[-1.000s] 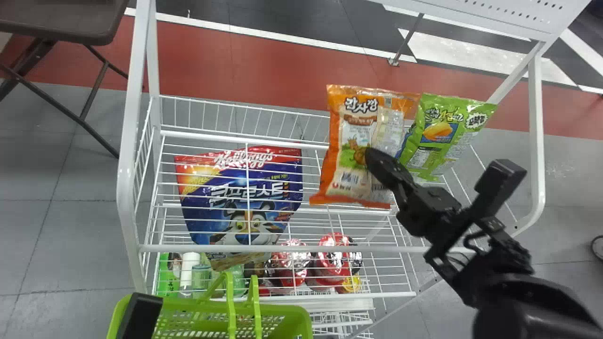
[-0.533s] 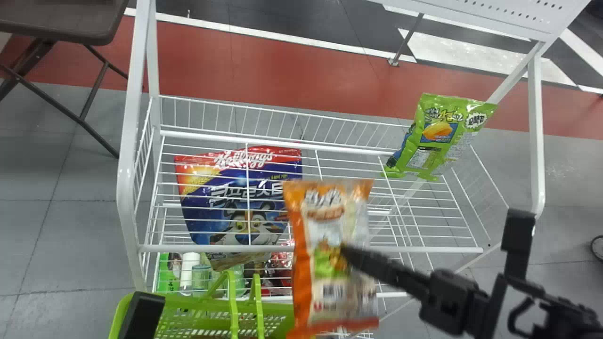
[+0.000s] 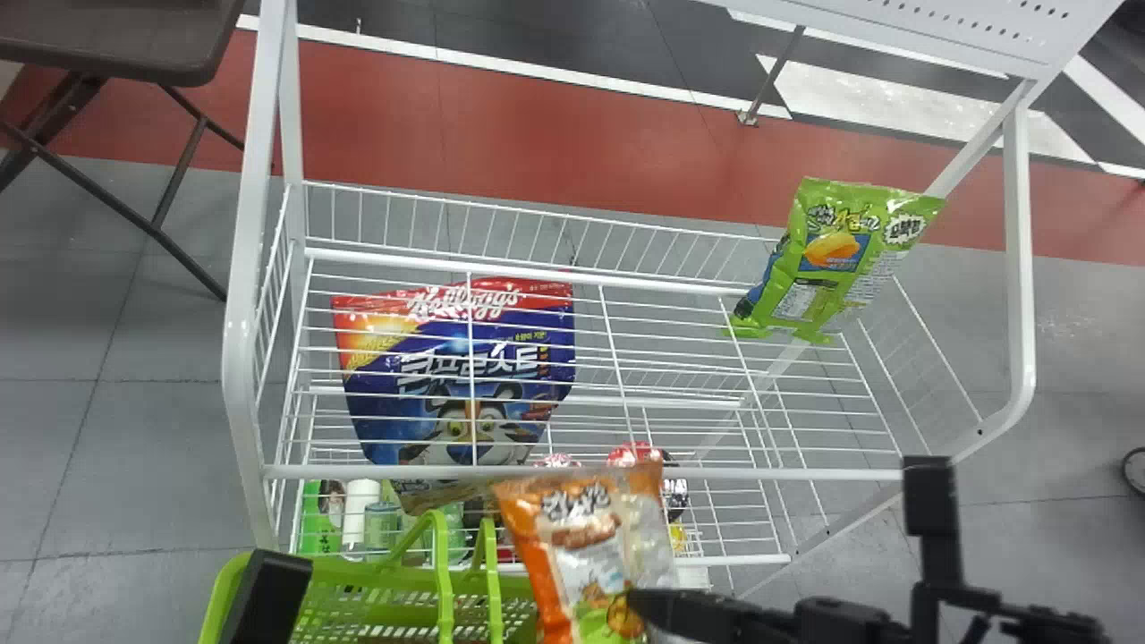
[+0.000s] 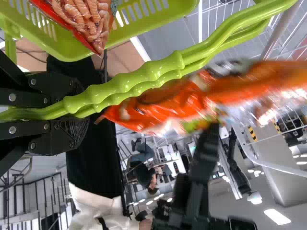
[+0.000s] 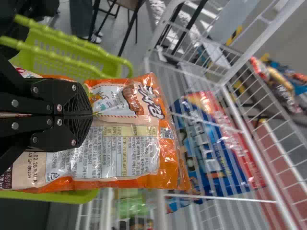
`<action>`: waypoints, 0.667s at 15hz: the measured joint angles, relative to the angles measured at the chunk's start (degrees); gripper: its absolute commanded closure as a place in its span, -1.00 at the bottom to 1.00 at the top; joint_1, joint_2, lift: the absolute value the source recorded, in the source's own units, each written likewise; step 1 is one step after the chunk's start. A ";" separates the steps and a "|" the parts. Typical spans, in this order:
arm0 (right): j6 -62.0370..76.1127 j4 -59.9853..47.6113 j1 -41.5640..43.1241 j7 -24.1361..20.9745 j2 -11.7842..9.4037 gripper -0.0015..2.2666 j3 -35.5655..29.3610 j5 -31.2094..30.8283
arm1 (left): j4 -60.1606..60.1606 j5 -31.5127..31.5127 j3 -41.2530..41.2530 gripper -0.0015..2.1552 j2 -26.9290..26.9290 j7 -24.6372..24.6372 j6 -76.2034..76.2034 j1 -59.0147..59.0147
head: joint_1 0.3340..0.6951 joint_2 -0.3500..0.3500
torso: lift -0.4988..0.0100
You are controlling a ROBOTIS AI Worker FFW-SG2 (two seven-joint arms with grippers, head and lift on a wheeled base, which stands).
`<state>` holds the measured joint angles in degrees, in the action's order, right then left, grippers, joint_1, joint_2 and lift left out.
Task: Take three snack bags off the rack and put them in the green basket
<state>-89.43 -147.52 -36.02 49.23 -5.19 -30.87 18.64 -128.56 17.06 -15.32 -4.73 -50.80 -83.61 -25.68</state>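
White wire rack (image 3: 358, 471) standing beyond right tool (image 3: 640, 601), green snack bag (image 3: 832, 255) resting there. Right tool grasping orange snack bag (image 3: 555, 555) near green basket (image 3: 349, 570); left tool (image 3: 268, 595) clenching handles (image 4: 124, 86), red-edged snack bag (image 4: 88, 21) lying in basket.

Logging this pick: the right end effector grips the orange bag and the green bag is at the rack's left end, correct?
No: the head view shows the green bag at the right end of the rack. The right end effector grips the orange bag.
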 measured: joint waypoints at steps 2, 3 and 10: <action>-0.01 3.70 -0.72 -0.40 -1.48 0.96 4.42 -3.42 | -0.79 0.13 0.18 0.35 -0.12 0.00 -0.45 -0.02 | 1.00 -1.00 | 0.86; -0.01 5.19 -0.96 -0.53 -1.98 0.96 6.58 -4.42 | -1.02 0.22 0.29 0.35 -0.15 0.00 -0.55 -0.05 | 1.00 -1.00 | 0.86; 0.49 10.69 -0.79 -1.75 -2.29 0.95 19.47 -5.65 | -1.21 0.36 -0.48 0.35 -0.02 -0.03 -0.57 -0.11 | 1.00 -1.00 | 0.86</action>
<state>-88.93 -136.84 -36.80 47.48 -7.48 -11.40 12.99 -129.77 17.42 -15.80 -4.75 -50.84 -84.18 -25.79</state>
